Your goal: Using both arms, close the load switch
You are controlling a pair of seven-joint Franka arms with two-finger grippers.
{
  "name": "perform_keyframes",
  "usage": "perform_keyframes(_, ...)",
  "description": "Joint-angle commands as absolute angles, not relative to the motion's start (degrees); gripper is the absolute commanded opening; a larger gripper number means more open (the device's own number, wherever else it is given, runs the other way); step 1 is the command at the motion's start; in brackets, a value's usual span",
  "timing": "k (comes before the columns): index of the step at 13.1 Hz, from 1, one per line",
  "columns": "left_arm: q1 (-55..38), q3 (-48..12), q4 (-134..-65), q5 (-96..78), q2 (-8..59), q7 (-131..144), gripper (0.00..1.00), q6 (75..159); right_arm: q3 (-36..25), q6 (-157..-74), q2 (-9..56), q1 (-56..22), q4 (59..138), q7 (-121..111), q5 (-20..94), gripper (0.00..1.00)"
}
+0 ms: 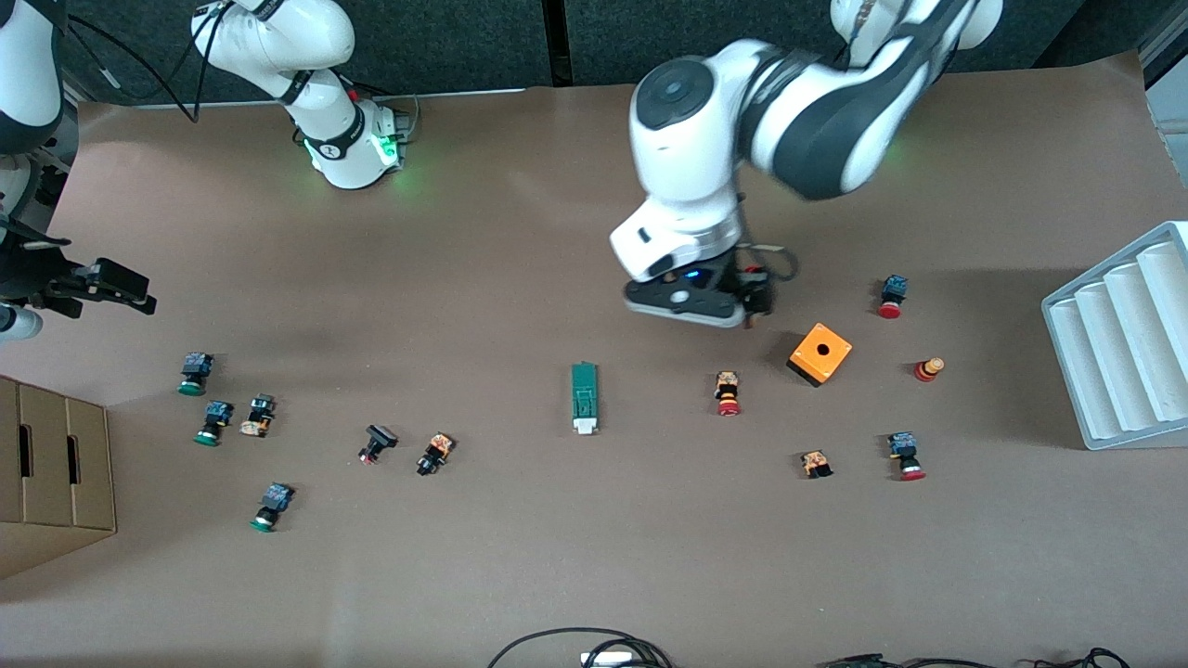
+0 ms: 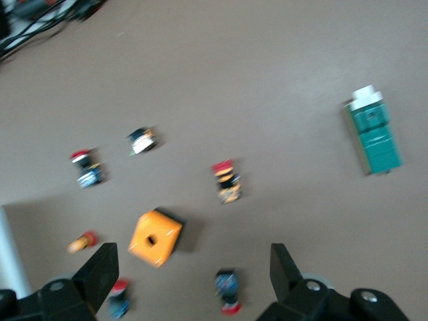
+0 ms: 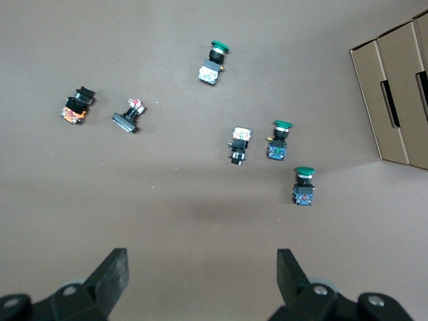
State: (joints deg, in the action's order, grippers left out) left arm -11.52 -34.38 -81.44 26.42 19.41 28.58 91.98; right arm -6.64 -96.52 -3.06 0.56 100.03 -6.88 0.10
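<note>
load switch (image 1: 584, 397): dark-green block lying flat on the table mid-span, long axis toward the front camera, white tab at the nearer end. Nothing touching it. Also shows in my left wrist view (image 2: 373, 132).

my left gripper (image 1: 689, 306): in the air over bare table, between the switch and the orange box; fingers (image 2: 100, 271) spread wide, holding nothing. Closer to the switch than my other hand, so my guess is this one goes in first.

my right gripper (image 1: 111, 283): parked high at the right arm's end of the table, beside the green button cluster; fingers (image 3: 115, 271) spread, empty. Waiting. Switch is not in its wrist view.

orange box (image 1: 819, 353): cube with a hole, toward the left arm's end, well apart from the switch. Not the target.

red-capped button (image 1: 728, 392): nearest clutter on that side, apart from the switch; shouldn't block an approach.

black buttons (image 1: 434, 453): pair toward the right arm's end, near the switch but clear of it.

progress: not started; no contact yet.

next: likely one hand braces the body, the other pushes the tab end. Thin block on smooth paper will probably slide if pushed unbraced.
</note>
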Motion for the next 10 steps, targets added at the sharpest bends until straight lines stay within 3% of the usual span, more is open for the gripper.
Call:
perform_keyframes(1, -8.63, -34.81, -78.49, 21.57, 19.51, 27.34, 1.00, 87.37, -6.42, -96.33, -2.37, 0.79, 98.79, -7.12, -0.62, 1.00)
perform_keyframes(2, -7.66, -33.59, -78.75, 17.97, 16.64, 24.72, 1.00, 87.28, -6.50, -96.33, -2.37, 0.70, 98.70, -7.12, -0.70, 1.00)
perform_keyframes(6, -7.91, -15.96, -85.50, 5.84, 8.19, 6.10, 1.00, 87.98, -6.42, -96.24, -2.37, 0.70, 98.79, -7.03, -0.70, 1.00)
perform_keyframes(10, -7.47, -6.09, -92.79, 1.67, 2.74, -0.25, 1.00, 91.39, -6.50, -96.24, -2.29, 0.62, 98.79, -6.94, -0.62, 1.00)
